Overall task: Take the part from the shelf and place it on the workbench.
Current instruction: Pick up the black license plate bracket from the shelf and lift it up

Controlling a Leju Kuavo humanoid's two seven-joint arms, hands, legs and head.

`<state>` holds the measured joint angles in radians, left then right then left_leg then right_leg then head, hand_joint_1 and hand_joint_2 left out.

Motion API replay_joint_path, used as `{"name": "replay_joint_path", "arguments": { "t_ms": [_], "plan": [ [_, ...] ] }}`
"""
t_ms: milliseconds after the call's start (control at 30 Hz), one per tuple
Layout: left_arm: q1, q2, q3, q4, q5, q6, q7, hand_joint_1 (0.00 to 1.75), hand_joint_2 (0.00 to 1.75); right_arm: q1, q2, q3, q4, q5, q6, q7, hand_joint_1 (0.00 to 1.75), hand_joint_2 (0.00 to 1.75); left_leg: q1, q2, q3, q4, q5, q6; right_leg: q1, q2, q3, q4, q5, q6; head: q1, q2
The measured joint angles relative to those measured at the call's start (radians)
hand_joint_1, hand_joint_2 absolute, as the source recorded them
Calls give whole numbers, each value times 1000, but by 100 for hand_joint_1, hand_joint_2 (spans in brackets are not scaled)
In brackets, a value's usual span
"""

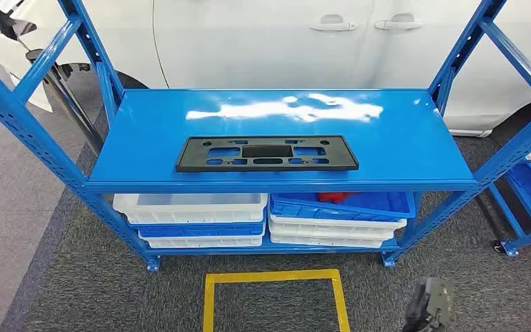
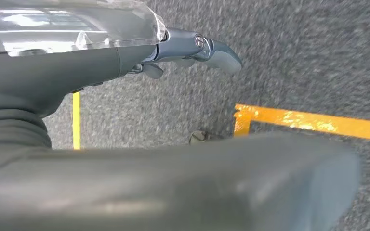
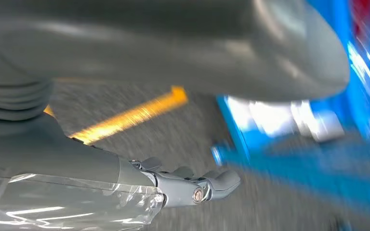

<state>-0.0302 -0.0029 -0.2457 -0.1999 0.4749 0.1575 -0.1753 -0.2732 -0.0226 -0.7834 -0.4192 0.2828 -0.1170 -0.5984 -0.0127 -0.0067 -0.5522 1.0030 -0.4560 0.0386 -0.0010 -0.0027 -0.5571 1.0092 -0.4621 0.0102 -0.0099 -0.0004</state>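
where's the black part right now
In the head view, the black part lies flat on the blue shelf, centred near its front edge, above the stacked trays.

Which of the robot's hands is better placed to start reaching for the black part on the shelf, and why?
Right, probably. The right hand is visible in the head view below the shelf; the left hand hangs over the floor. The black part lies centred.

Lies flat on the blue shelf top, near its front edge: a black rectangular part with several cutouts, long side facing forward.
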Motion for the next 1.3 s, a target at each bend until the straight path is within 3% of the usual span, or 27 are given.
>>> {"name": "replay_joint_path", "arguments": {
  "t_ms": [133,200,300,367,433,500,567,700,733,833,867,900,933,1000,1067,1200,1233,1300],
  "plan": [
    [-7,1,-2,0,12,5,-3,0,0,-22,-46,-49,4,-76,-44,-24,0,0,-1,2,-5,1,0,-12,2,0,-2,-9,3,-5,0,0],
    [-10,2,-3,1,20,9,-6,0,0,-38,-73,-81,7,-127,-76,-39,0,0,0,2,-16,28,-20,-24,-4,-1,2,-18,8,-13,0,0],
    [-13,3,-4,1,32,16,-14,0,0,-63,-104,-126,11,-202,-125,-61,0,0,9,2,-97,203,-110,-41,-8,-2,4,-23,10,-20,0,0],
    [-13,3,-5,1,40,18,-22,0,0,-71,-119,-153,13,-257,-155,-74,0,0,16,2,-143,293,-132,-48,-9,-3,4,-21,9,-20,0,0],
    [-13,4,-5,1,46,19,-31,0,0,-74,-130,-177,6,-314,-171,-84,0,0,22,2,-120,239,-82,-51,-10,-3,6,-19,7,-16,0,0],
    [-16,5,-5,2,49,19,-36,0,0,-77,-134,-194,-16,-358,-164,-92,0,0,24,3,-55,102,-18,-49,-11,-2,8,-13,1,-8,0,0],
    [-21,7,-5,3,50,21,-37,0,0,-80,-134,-202,-57,-383,-135,-96,0,0,21,2,-20,24,1,-37,-10,-1,6,-8,-2,4,0,0],
    [-25,8,-5,5,50,24,-36,0,0,-91,-119,-201,-180,-395,-61,-100,0,0,17,0,-14,3,5,-8,-16,-1,-3,9,-15,28,0,0],
    [-26,9,-6,5,49,25,-35,0,0,-93,-114,-197,-210,-395,-46,-101,0,0,18,-1,-12,-2,8,-2,-17,-1,-18,41,-35,32,0,0],
    [-27,11,-7,6,47,25,-34,0,0,-96,-93,-178,-291,-394,-11,-102,0,0,15,-2,-13,-3,10,5,-19,0,-102,217,-117,38,0,0],
    [-27,12,-7,6,46,25,-33,0,0,-96,-82,-165,-323,-394,0,-102,0,0,14,-2,-12,-2,9,5,-19,0,-122,254,-123,39,0,0],
    [-27,12,-8,6,46,25,-32,0,0,-95,-70,-149,-358,-394,13,-102,0,44,13,-2,-12,-1,8,5,-20,0,-126,256,-110,40,0,0],
    [-28,12,-8,7,45,25,-31,0,0,-95,-59,-129,-393,-393,25,-102,0,87,13,-2,-11,1,7,4,-21,-1,-112,221,-81,39,0,0],
    [-30,12,-8,7,44,25,-29,0,0,-99,-43,-86,-459,-393,51,-102,0,175,12,-3,-10,5,3,-2,-21,0,-53,93,-16,36,0,0],
    [-30,12,-8,7,42,24,-29,0,0,-103,-30,-40,-521,-394,74,-102,0,175,10,-4,-12,9,0,-10,-16,1,-19,13,8,26,0,0],
    [-30,14,-8,7,38,21,-29,0,0,-103,-7,66,-639,-398,118,-102,0,175,11,-3,-19,20,-9,-32,-16,0,-18,-2,11,1,0,0],
    [-31,15,-9,7,37,20,-29,0,0,-103,-2,97,-668,-399,129,-102,0,175,12,-3,-32,50,-28,-38,-18,-1,-16,-6,13,-6,0,0],
    [-31,15,-9,7,37,19,-29,0,0,-104,6,155,-720,-405,149,-99,0,175,15,-1,-89,170,-91,-46,-17,-3,-15,-8,14,-15,0,0]
  ]
}}
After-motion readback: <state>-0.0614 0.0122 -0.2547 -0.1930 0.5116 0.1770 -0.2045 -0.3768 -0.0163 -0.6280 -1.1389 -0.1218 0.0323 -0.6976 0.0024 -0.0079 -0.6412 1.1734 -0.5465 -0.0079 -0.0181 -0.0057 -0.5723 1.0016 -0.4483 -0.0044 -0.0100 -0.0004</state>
